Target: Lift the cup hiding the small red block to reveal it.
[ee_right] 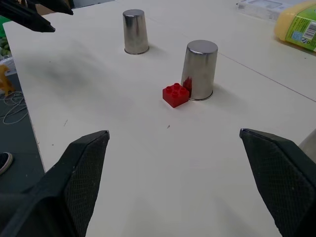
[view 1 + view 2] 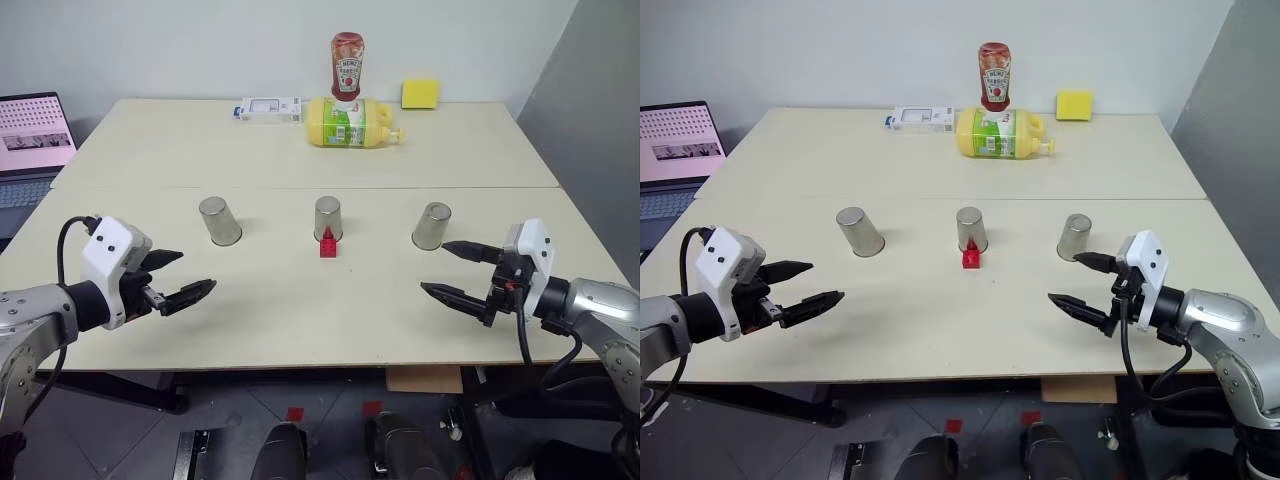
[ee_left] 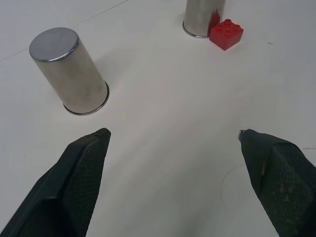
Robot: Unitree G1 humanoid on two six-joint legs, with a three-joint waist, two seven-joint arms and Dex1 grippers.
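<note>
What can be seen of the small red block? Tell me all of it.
The small red block is a bright red toy brick, plastic by its look, with four round studs on top. It sits flat and uncovered on the pale table, right at the foot of the middle cup, on the robot's side of it, touching it or nearly so. Neither gripper is near it.

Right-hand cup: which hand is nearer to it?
Right. The right hand hangs open just in front of the right-hand cup; the left hand is open across the table, past the other two cups.
</note>
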